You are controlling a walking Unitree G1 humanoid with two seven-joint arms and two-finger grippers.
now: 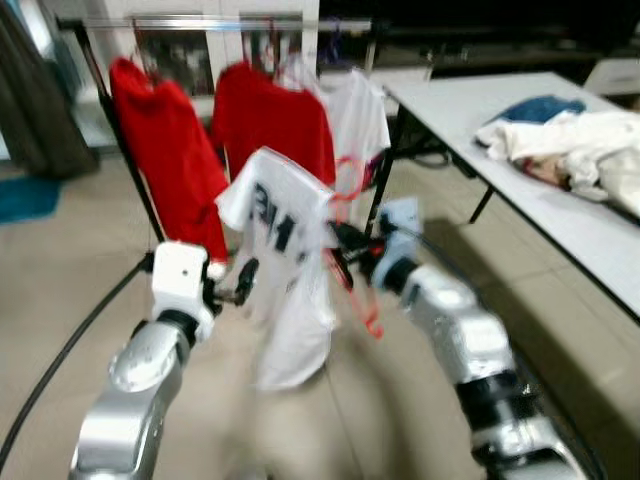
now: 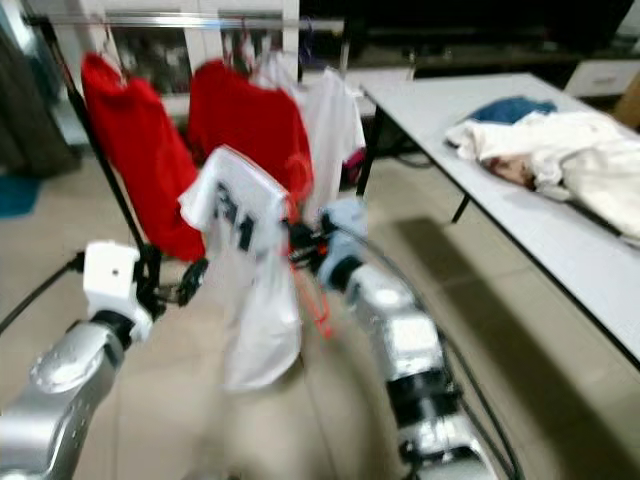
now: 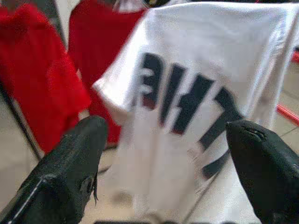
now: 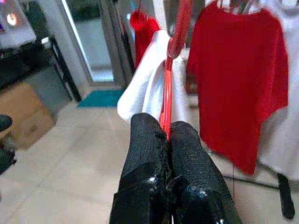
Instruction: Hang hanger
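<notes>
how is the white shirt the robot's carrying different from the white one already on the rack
The carried white shirt has dark lettering on it; the racked white shirt looks plain from here. The carried white shirt hangs on a red hanger pinched in the right gripper, away from the rail; the racked white shirt hangs from the rail beside the red shirts. The carried one is tilted, the racked one hangs straight. Both are short-sleeved white tees.

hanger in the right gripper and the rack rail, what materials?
Red hanger: thin, smooth, uniformly coloured, likely plastic or coated wire; the right gripper is shut on it. Rack rail: pale silvery bar with a sheen, probably metal; blur leaves the finish open.
</notes>
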